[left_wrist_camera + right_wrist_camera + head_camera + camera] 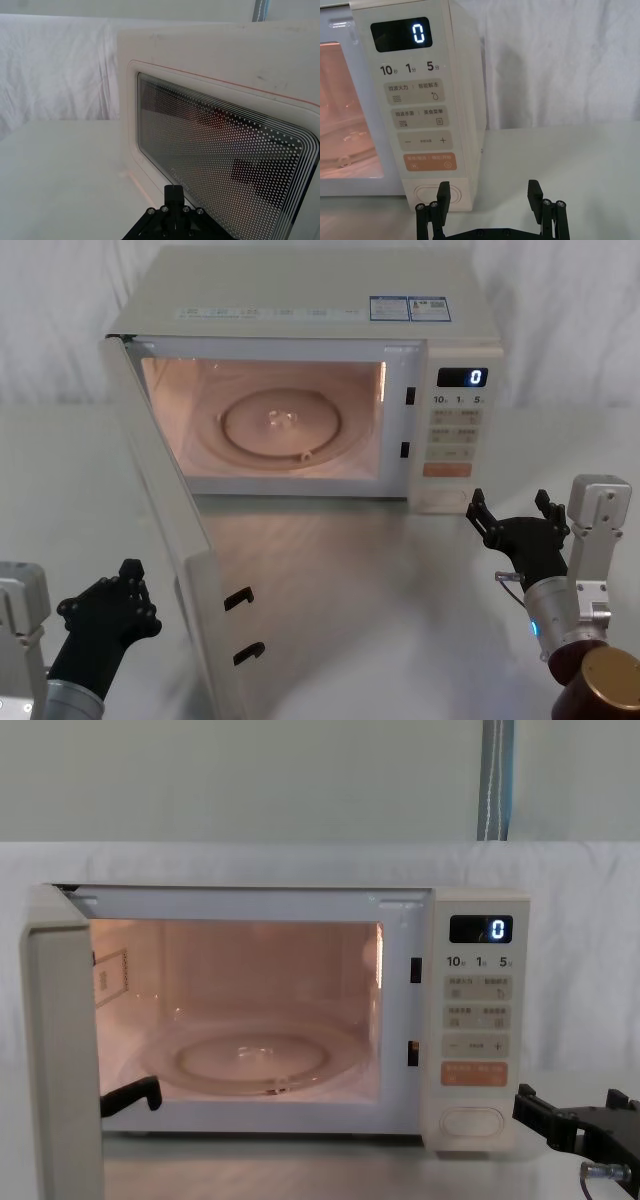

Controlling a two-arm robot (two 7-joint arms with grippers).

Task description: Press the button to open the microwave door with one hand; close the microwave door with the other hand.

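Head view: microwave door (160, 530) open, right gripper (512, 512) fingers spread, left gripper's (128, 575) grip unclear.

Both grippers, left (128, 585) and right (512, 512), were black with small screws, on silver wrists; the right wrist bore a thin cable.

One microwave (300, 370), with one door (165, 540) swung open and two black latch hooks (240, 625) on its edge. One glass turntable (282, 428) inside. One control panel (420, 105) with one digital display (401, 34), one orange key (429, 161), one wide cream button (430, 193) and a handful of pale keys (417, 105), exact count unclear. Two latch slots (408, 422) in the frame. Two labels (410, 309) on top. Two grippers: left (118, 602), right (512, 518). One table (380, 590).
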